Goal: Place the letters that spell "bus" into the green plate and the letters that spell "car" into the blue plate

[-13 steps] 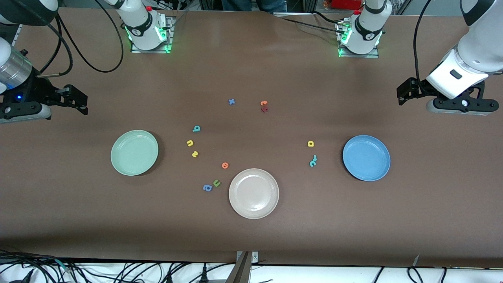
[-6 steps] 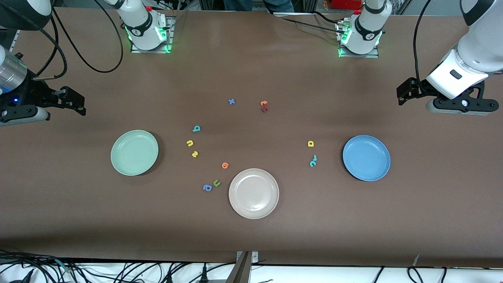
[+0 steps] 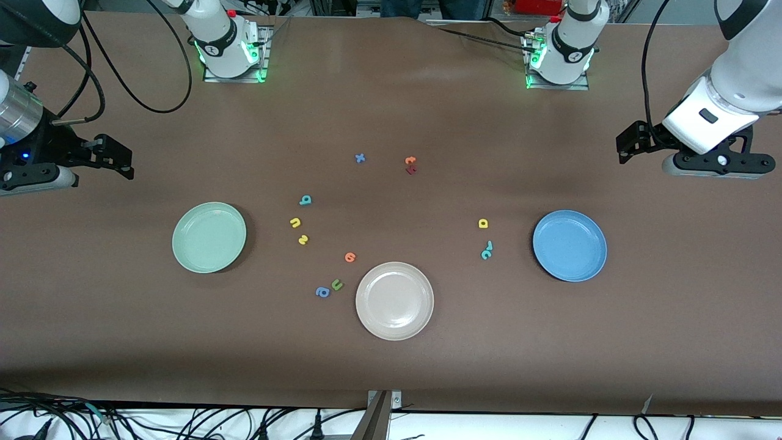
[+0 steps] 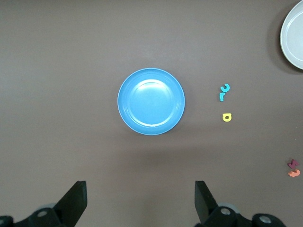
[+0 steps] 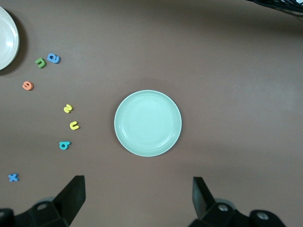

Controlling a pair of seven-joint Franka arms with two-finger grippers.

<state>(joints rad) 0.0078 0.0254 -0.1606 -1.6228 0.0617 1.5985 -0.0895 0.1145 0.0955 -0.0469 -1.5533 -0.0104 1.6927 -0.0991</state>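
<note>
The left gripper (image 4: 139,205), jaws apart and holding nothing, hangs over bare table near the round medium-blue plate (image 3: 570,245); just past it lie three tiny letters: teal "c" (image 3: 484,255), teal "r" (image 3: 489,245), yellow "a" (image 3: 482,223). The right gripper (image 5: 137,203), likewise spread and empty, hangs near the one pale mint-green plate (image 3: 209,237), with teal "b" (image 3: 305,200), yellow "u" (image 3: 295,222) and yellow "s" (image 3: 302,239) on the table past it.

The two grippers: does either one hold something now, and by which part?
Nothing is held. The left gripper and the right gripper are both open and empty, each above the table.
</note>
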